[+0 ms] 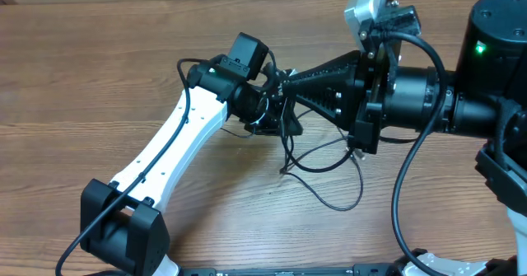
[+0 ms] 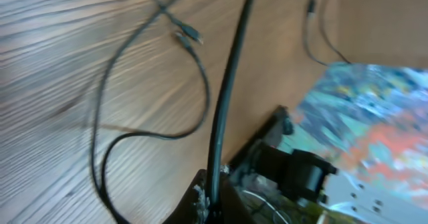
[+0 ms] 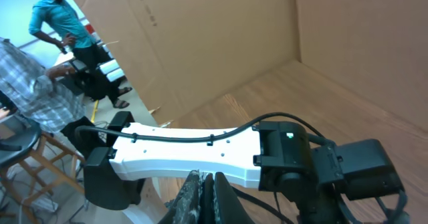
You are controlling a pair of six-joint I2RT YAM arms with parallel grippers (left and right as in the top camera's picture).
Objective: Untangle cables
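Thin black cables (image 1: 317, 189) trail in loops over the wooden table just below where the two grippers overlap in the overhead view. My left gripper (image 1: 274, 105), on the white arm, is shut on one black cable (image 2: 231, 70), which runs taut from its jaws up out of the left wrist view. Beside it, slack cables (image 2: 200, 90) with small plug ends (image 2: 191, 33) lie on the wood. My right gripper (image 1: 286, 81) reaches in from the right, high above the left. Its fingers (image 3: 192, 190) are pressed together on a dark cable strand, and a cord trails off to the lower right.
The white left arm (image 3: 194, 147) crosses the right wrist view right in front of the fingers. The black right arm (image 1: 412, 91) spans the upper right of the table. Cardboard walls (image 3: 221, 43) stand behind, and people are off to the left.
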